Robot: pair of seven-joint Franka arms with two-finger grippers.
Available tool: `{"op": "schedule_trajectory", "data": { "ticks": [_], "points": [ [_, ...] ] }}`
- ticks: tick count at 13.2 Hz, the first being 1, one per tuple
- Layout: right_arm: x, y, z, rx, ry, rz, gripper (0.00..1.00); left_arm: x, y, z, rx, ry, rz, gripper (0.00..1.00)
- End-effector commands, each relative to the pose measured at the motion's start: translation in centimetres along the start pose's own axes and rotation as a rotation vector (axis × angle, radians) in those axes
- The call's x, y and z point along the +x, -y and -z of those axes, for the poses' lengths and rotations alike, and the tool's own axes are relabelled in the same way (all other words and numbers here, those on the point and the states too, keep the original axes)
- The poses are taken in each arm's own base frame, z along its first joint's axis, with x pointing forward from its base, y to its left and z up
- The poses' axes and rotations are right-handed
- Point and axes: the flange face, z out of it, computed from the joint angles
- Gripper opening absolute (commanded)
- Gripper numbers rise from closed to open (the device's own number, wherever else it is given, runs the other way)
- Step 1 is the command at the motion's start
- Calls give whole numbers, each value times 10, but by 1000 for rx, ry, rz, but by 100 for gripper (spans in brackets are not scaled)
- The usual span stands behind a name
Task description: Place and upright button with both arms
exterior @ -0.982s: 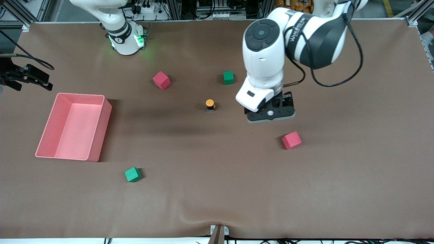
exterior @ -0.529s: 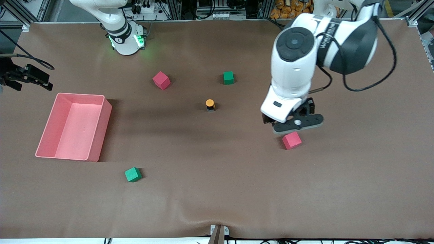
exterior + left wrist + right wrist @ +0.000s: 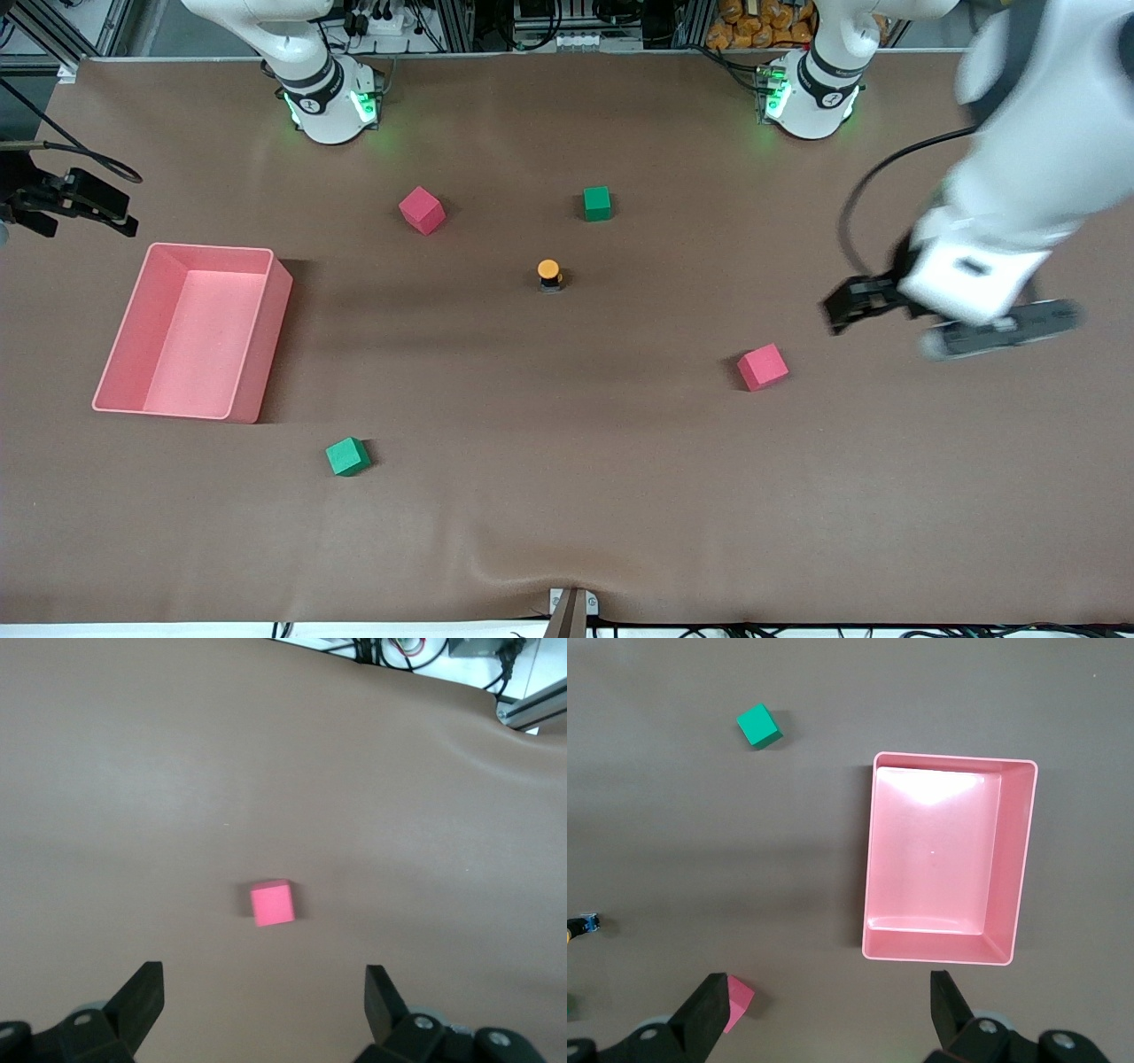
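The button [image 3: 549, 273] stands upright on its black body near the middle of the table, orange cap up, with nothing touching it. At the edge of the right wrist view the button [image 3: 579, 926] just shows. My left gripper [image 3: 1001, 330] hangs over bare mat toward the left arm's end of the table, well away from the button. In its wrist view the left gripper [image 3: 263, 997] is open and empty, with a red cube [image 3: 272, 903] below. The right gripper [image 3: 828, 1003] is open and empty, high over the table; it shows at the left edge of the front view.
A pink bin [image 3: 252, 354] stands at the right arm's end. One red cube [image 3: 421, 210] and one green cube [image 3: 597, 203] lie toward the bases. Another red cube [image 3: 762, 367] and another green cube [image 3: 347, 456] lie nearer the front camera.
The left arm has swung from beside the button, over the red cube, out toward its own end of the table. The button and cubes have not moved.
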Motion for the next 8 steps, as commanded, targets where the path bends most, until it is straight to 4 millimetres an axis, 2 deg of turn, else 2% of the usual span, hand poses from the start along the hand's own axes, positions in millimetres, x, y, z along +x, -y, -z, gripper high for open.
{"op": "schedule_trajectory", "data": {
  "ticks": [1,2,5,7,8],
  "points": [
    [-8,-1,3,-10,-4,-6,100,-2,52,27,-37,20,-48,100],
    [-8,-1,3,-10,-4,-6,100,1,74,34,-35,19,-53,100],
    [-8,-1,3,-10,-3,-6,100,3,113,50,-29,8,-71,100],
    [-8,-2,2,-10,-1,-8,100,5,133,51,-36,19,-85,100],
    [-8,-2,2,-10,-1,-8,100,3,136,54,-36,22,-82,100]
  ]
}}
